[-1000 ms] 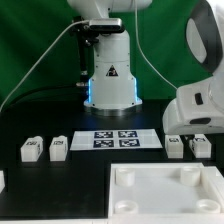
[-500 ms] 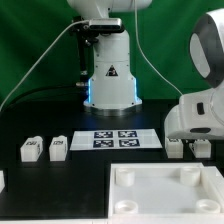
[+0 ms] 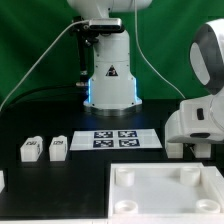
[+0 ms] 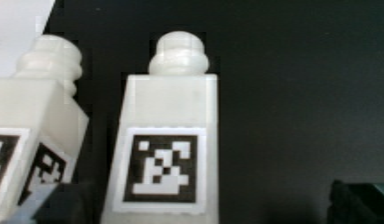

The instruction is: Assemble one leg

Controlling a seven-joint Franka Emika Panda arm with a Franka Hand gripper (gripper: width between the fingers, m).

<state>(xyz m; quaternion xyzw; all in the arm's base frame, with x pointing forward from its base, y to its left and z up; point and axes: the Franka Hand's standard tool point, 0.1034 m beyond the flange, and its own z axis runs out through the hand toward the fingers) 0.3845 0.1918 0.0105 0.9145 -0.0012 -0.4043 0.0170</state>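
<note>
In the wrist view a white leg (image 4: 168, 140) with a rounded peg tip and a black-and-white tag lies on the black table between my gripper's (image 4: 207, 205) two dark fingertips. The jaws stand wide apart and do not touch it. A second leg (image 4: 38, 110) lies right beside it, outside the fingers. In the exterior view my gripper (image 3: 190, 148) is low over these legs at the right and partly hides them. Two more legs (image 3: 30, 150) (image 3: 57, 148) lie at the exterior view's left.
The marker board (image 3: 120, 138) lies in front of the robot base (image 3: 110, 75). The large white tabletop (image 3: 150, 205) with corner holes lies at the front. Another white part (image 3: 2, 180) shows at the exterior view's left edge.
My gripper has come down over the two legs at the exterior view's right, which showed before and are now partly covered by the hand.
</note>
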